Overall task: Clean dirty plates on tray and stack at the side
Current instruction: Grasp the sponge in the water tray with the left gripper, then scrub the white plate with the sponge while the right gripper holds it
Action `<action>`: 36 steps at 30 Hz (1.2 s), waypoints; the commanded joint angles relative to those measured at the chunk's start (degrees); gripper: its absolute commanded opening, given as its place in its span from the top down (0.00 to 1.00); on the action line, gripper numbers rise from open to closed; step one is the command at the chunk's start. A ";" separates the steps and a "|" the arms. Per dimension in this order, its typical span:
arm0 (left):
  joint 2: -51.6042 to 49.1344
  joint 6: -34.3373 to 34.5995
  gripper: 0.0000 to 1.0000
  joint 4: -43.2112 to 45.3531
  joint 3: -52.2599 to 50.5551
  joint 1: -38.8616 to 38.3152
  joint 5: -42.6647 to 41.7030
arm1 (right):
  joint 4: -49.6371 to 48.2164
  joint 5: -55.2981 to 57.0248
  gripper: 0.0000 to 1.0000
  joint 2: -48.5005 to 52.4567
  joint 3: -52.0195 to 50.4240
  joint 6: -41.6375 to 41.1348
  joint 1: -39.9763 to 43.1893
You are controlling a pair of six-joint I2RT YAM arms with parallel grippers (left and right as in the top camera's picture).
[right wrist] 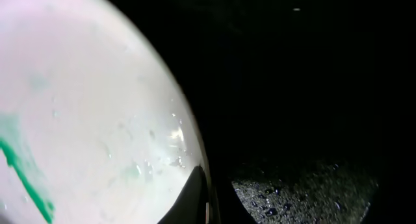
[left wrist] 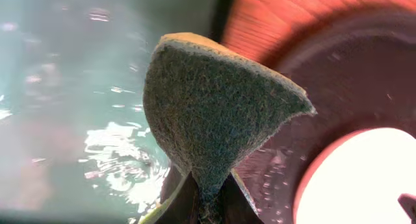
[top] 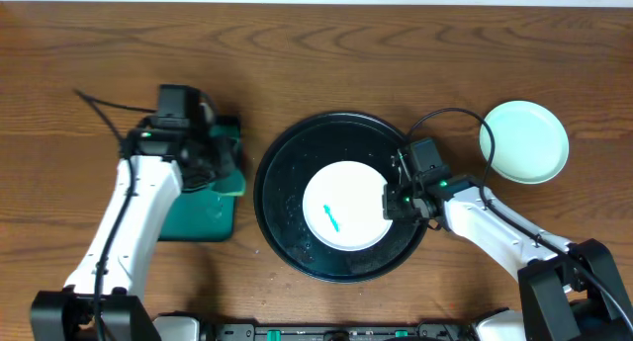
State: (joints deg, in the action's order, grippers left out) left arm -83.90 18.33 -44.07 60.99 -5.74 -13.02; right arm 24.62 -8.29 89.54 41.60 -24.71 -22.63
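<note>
Left side first: my left gripper (left wrist: 209, 197) is clenched on the green sponge (left wrist: 214, 107), which stands up out of the jaws folded into a wedge, rough face to the wrist camera. From overhead it hangs left of centre, at the right edge of the rectangular tray (top: 213, 217), and the teal inside of that one glints wet in the left half of the wrist view. Just to its right, the round black tray (top: 282, 183) fills the middle of the frame, beaded with droplets. One white plate (top: 346, 188) lies on it, a little right of and below the tray's centre, with a teal smear (top: 330, 219) at the plate's lower left. My right gripper (top: 396, 196) is pinched tight on that plate's right rim. A second plate (top: 524, 141), pale mint, sits on the wooden table (top: 396, 44) at upper right, well apart from the tray. My right arm's black cable (top: 450, 112) loops between them. Between sponge and smeared plate stands the tray's raised rim
</note>
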 commanded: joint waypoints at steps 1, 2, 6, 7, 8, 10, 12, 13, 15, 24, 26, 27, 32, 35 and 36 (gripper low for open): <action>-0.13 1.75 0.93 1.05 0.66 -4.92 -0.46 | 0.15 6.99 0.98 0.37 0.72 -4.02 -0.09; -0.35 2.69 0.93 1.57 0.63 -6.36 -0.48 | -0.11 6.95 0.98 0.37 0.72 -4.04 -0.09; -2.89 5.88 0.93 3.89 0.63 -11.89 -0.50 | -0.72 6.73 0.98 0.37 0.72 -4.63 -0.09; -3.85 6.45 0.93 4.57 0.63 -13.25 -0.57 | -0.96 6.73 0.98 0.37 0.72 -4.66 -0.09; -5.33 7.30 0.93 5.44 0.63 -15.02 -0.55 | -1.20 6.71 0.98 0.37 0.72 -4.66 -0.09; -7.50 8.41 0.93 6.47 0.66 -17.33 -0.55 | -1.27 6.71 0.98 0.37 0.72 -4.66 -0.09; -9.86 9.57 0.93 7.61 0.66 -19.69 -0.57 | -1.25 6.32 0.98 0.37 0.72 -4.63 -0.09; -11.08 10.14 0.93 8.44 0.63 -20.90 -0.83 | -1.25 6.32 0.98 0.37 0.72 -4.66 -0.09; -13.86 11.23 0.93 10.51 0.66 -23.30 -2.54 | -1.29 6.32 0.99 0.37 0.72 -4.66 -0.09; -24.02 17.75 0.93 18.34 0.66 -32.30 -6.01 | -0.96 6.29 0.98 0.37 0.72 -5.05 -0.09; -25.55 19.67 0.93 18.82 0.66 -33.40 -6.47 | -0.94 6.23 0.99 0.37 0.72 -5.05 -0.09; -26.25 19.78 0.93 19.34 0.66 -33.81 -7.74 | -0.90 6.03 0.99 0.37 0.72 -5.05 -0.09; -28.57 20.59 0.93 20.87 0.66 -35.91 -14.19 | -1.01 5.01 0.99 0.37 0.72 -5.05 -0.09; -28.61 20.55 0.93 21.11 0.66 -37.13 -17.33 | -1.03 5.01 0.99 0.37 0.72 -5.07 -0.09; -28.61 20.39 0.93 21.53 0.66 -37.51 -19.06 | -1.03 5.01 0.99 0.37 0.72 -5.07 -0.09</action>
State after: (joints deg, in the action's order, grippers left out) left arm -106.89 37.69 -23.46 63.29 -37.74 -16.45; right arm 23.81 -3.97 89.52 41.91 -28.29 -22.57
